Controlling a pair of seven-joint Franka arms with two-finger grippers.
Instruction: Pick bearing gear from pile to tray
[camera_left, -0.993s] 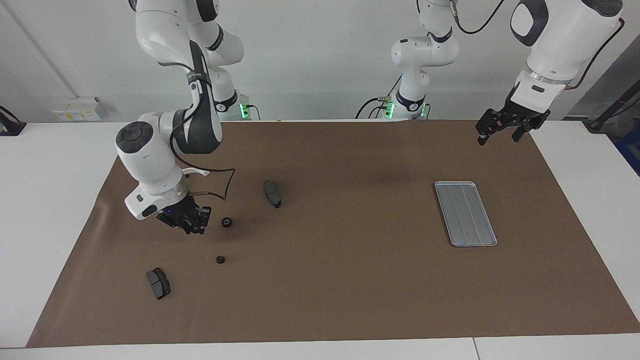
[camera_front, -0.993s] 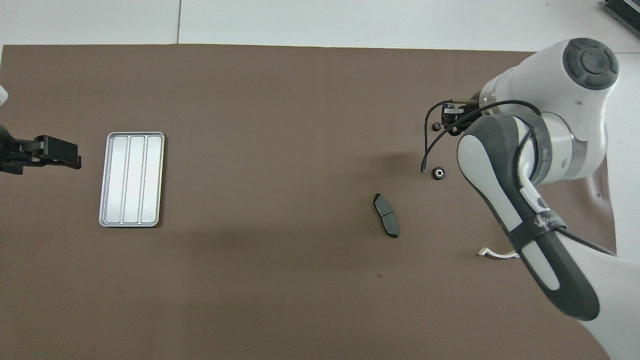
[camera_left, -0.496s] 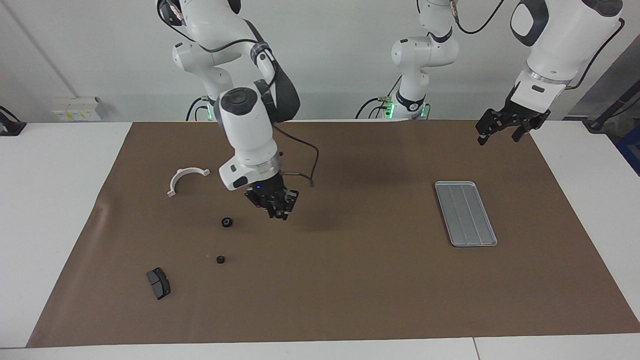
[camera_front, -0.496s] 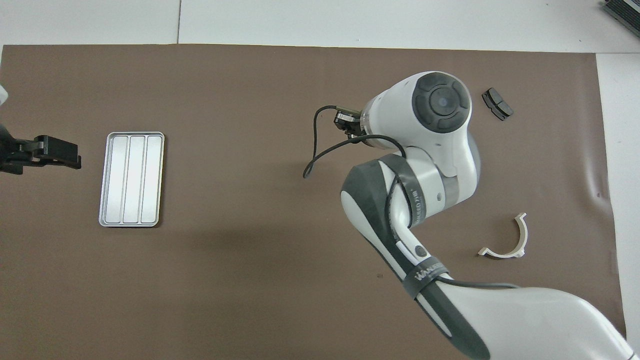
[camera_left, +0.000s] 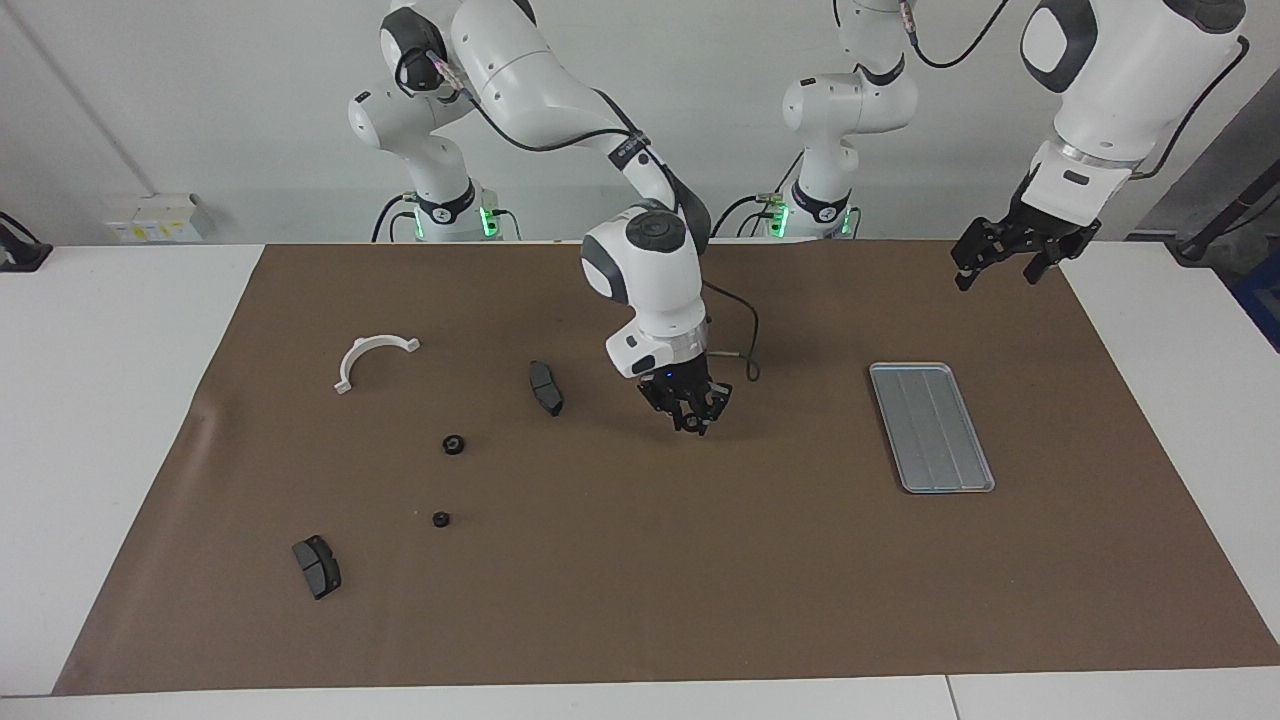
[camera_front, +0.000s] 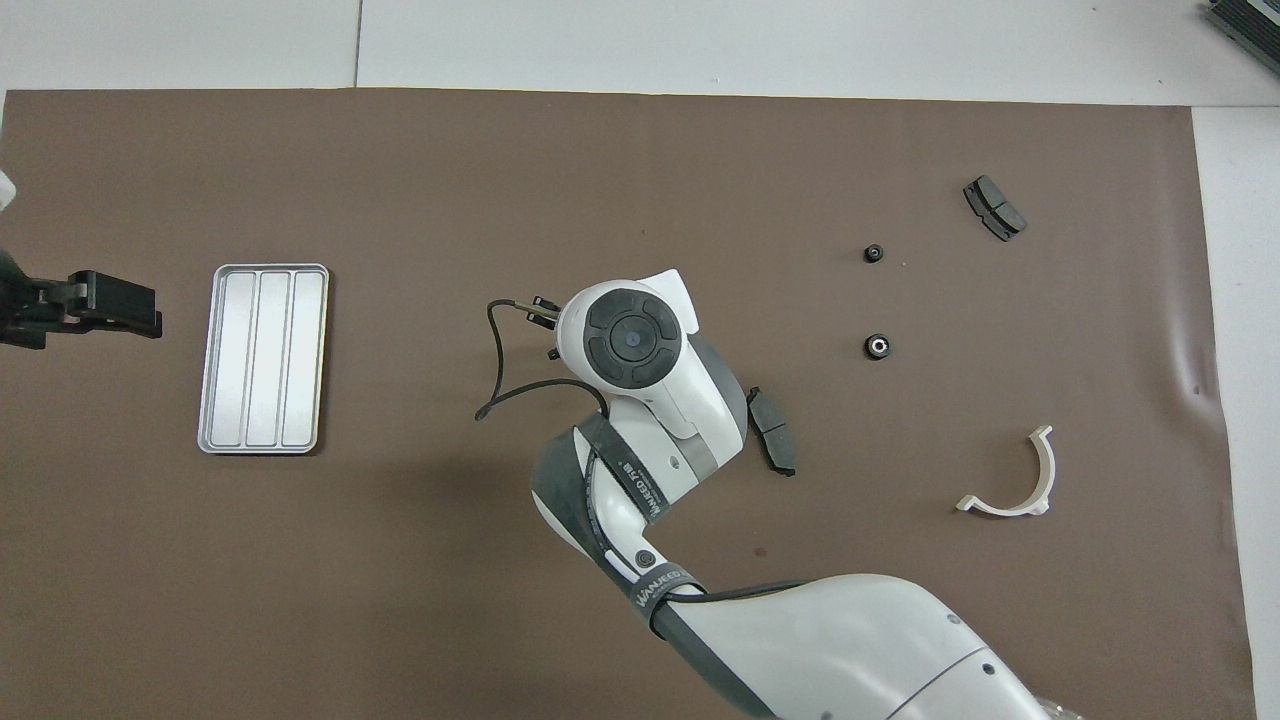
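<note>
While the left claw (camera_left: 995, 278) waits spread, the right claw (camera_left: 697, 424) hangs over the mat (camera_left: 640, 600), closure unclear.

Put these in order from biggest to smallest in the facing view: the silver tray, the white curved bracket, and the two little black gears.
1. Flat silver-grey metal tray
2. White curved plastic bracket
3. Round black gear nearer the robots looks slightly bigger than the other small black gear, but they're too alike to rank surely.

right arm: bent low, right gripper (camera_left: 697, 420) points down, jaws nearly closed | left arm: waits high, left gripper (camera_left: 1000, 262) jaws wide apart
</note>
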